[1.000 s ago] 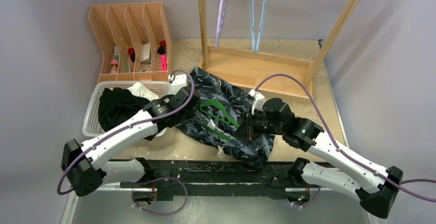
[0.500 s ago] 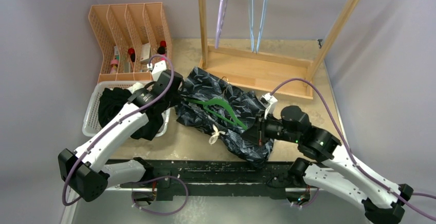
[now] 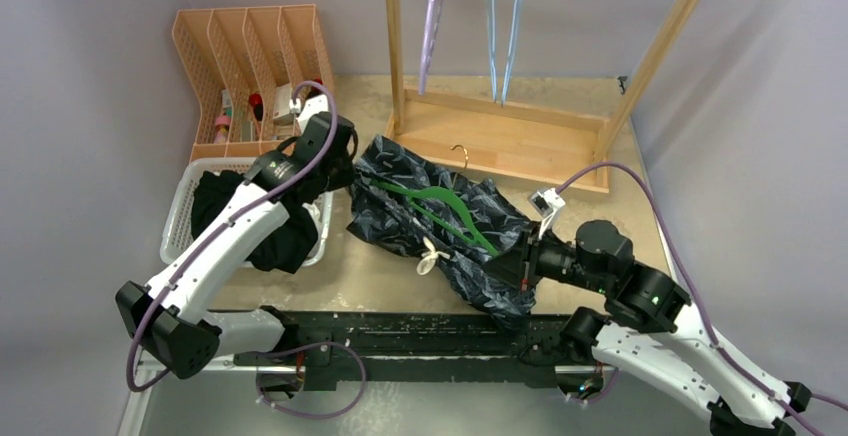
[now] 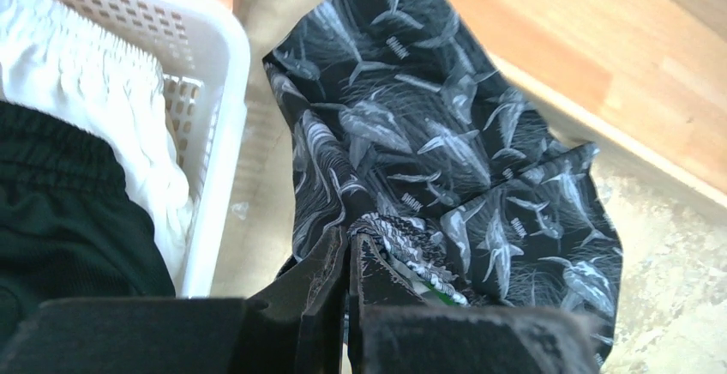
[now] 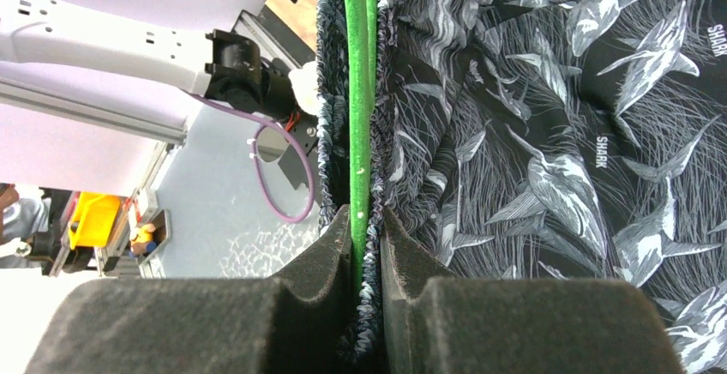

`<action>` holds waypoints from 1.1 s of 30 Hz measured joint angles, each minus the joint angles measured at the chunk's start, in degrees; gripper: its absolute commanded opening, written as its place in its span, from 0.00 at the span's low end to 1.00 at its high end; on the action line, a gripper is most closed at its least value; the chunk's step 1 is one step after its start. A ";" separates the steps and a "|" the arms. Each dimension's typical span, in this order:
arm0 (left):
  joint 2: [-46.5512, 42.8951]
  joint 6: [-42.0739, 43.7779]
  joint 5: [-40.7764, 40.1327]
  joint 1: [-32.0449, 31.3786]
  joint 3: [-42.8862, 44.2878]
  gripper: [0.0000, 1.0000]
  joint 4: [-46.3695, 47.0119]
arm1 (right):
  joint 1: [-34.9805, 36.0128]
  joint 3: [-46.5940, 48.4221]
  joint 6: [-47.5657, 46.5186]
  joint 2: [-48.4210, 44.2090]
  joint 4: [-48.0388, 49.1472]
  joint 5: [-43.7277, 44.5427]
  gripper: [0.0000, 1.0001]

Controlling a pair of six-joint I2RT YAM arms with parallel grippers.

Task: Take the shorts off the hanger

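Shorts [image 3: 400,226] held up over beige table [image 3: 372,278], lilac walls [image 3: 90,106].

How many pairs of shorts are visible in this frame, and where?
3. A shark-print pair is held up over the table, still on the green hanger. A black pair and a white pair sit in the white basket. More may be buried underneath.
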 measured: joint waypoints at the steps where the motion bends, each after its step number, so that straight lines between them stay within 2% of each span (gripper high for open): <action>1: -0.04 0.61 -0.11 0.02 0.94 0.00 -0.02 | -0.04 0.00 -0.04 0.11 0.39 -0.22 0.00; 8: 2.82 1.66 -4.26 0.74 4.46 0.00 -3.65 | -0.15 -0.07 -0.46 -0.13 3.15 -2.99 0.00; 12: 5.29 1.68 -4.26 3.15 3.91 0.00 -4.59 | -0.37 -0.09 -0.98 -1.73 3.41 -5.55 0.00; 18: 5.16 2.25 -3.76 4.61 3.54 0.00 -5.18 | -0.39 -0.09 -2.99 -1.60 2.86 -4.59 0.00; 23: 4.90 2.36 -4.04 4.61 0.22 0.00 -4.76 | -0.35 -0.09 -3.10 -2.34 2.23 -2.75 0.00; 29: 4.79 2.19 -2.93 5.14 -5.86 0.00 -5.22 | -0.35 -1.14 -2.21 -8.55 2.23 -0.37 0.00; 33: 1.66 2.36 -0.76 5.95 -6.60 0.00 -3.69 | -0.33 -1.14 -1.77 -6.36 0.70 1.09 0.00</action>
